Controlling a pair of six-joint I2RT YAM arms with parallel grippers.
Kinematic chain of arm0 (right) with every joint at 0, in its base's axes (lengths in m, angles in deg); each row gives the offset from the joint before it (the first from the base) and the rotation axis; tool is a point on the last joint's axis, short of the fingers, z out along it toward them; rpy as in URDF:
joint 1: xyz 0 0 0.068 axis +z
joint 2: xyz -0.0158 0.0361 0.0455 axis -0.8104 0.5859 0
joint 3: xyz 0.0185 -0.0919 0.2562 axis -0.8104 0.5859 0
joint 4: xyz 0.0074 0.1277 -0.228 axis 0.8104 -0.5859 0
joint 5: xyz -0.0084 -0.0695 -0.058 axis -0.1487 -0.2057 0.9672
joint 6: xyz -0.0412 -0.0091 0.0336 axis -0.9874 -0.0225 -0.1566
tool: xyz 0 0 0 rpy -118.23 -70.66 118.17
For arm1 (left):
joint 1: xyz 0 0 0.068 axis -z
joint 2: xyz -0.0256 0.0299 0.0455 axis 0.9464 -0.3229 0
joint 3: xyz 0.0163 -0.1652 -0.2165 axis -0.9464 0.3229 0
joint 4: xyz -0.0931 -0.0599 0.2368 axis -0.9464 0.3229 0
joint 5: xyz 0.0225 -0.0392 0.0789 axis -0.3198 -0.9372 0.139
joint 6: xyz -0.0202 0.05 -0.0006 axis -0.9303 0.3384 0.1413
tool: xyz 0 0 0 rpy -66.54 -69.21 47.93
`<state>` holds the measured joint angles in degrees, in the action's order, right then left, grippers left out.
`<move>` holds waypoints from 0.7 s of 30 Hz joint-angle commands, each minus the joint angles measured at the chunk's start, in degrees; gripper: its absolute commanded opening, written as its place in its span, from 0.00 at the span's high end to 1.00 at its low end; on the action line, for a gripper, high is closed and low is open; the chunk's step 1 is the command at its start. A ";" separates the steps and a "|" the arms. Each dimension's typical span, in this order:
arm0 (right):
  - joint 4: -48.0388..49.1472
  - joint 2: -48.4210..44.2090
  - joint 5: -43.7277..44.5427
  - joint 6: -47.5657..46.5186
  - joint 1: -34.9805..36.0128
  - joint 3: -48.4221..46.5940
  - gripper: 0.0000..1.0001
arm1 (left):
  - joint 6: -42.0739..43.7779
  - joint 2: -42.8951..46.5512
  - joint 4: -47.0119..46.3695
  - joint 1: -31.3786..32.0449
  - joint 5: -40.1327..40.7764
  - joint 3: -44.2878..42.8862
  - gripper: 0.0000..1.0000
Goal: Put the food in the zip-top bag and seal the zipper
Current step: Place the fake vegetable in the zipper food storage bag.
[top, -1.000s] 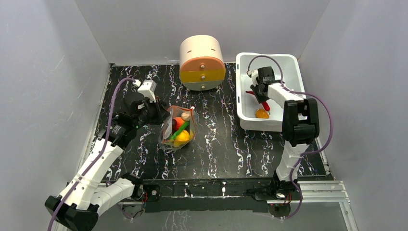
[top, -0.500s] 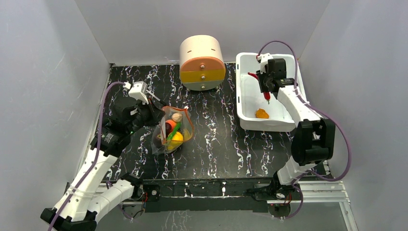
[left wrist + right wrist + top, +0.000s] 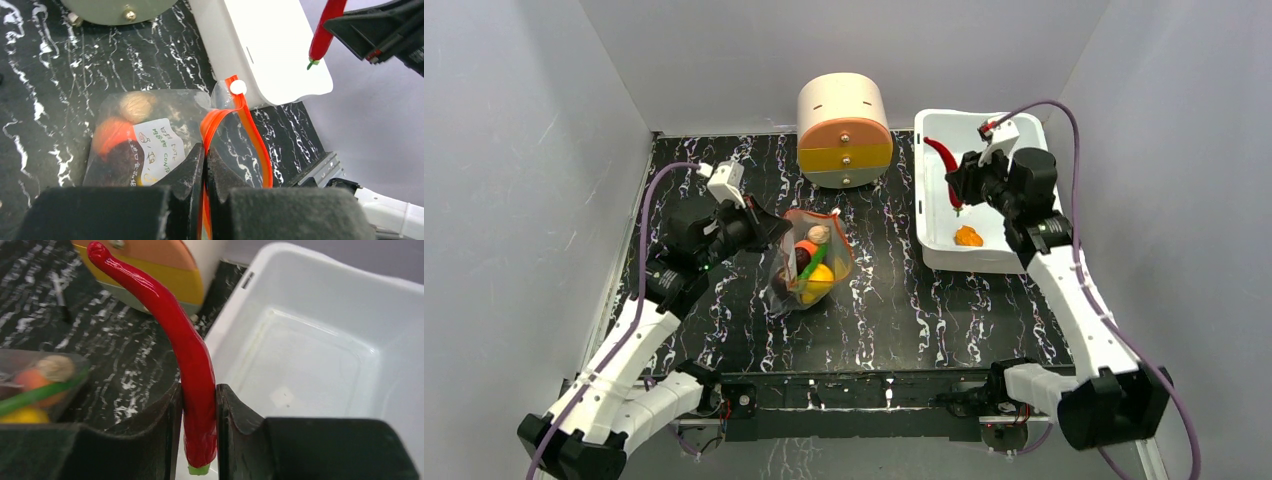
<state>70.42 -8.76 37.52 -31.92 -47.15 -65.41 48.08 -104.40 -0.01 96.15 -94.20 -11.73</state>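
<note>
The clear zip-top bag (image 3: 809, 265) hangs from my left gripper above the black marbled table. In it are a beige bulb (image 3: 818, 234), an orange fruit (image 3: 805, 248), a dark maroon piece (image 3: 801, 259), a green chili (image 3: 809, 270) and a yellow lemon (image 3: 820, 286). My left gripper (image 3: 205, 150) is shut on the orange-red zipper (image 3: 252, 132) at the bag's mouth, which gapes in a loop. My right gripper (image 3: 199, 405) is shut on the stem end of a red chili (image 3: 185, 340). It holds the chili in the air over the left side of the white tub (image 3: 964, 262). One orange fruit (image 3: 968, 236) lies in the tub.
A round cream container (image 3: 844, 130) with orange and yellow drawer fronts stands at the back, between the bag and the tub. Grey walls close in the left, back and right. A metal rail (image 3: 874, 385) runs along the near table edge.
My right gripper has lifted the red chili out of the tub and turned it toward the bag side. My left gripper has shifted the bag slightly right, still gripping its mouth.
</note>
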 commanded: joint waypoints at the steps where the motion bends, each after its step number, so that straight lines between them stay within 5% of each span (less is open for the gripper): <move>1: 12.34 -8.33 -7.87 6.08 3.97 5.12 0.85 | -0.60 -1.77 -10.43 0.23 -4.58 -0.35 1.00; 14: 15.36 -20.76 -15.79 13.83 13.90 12.68 0.84 | 0.26 0.69 -10.50 0.23 -7.00 6.35 1.00; 21: 21.96 -19.72 -18.01 17.09 17.81 14.67 0.83 | 0.81 1.16 -9.24 0.23 -6.60 6.84 1.00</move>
<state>84.51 -29.17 21.54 -17.39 -31.68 -50.68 48.34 -104.40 -7.94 96.15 -99.82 -4.06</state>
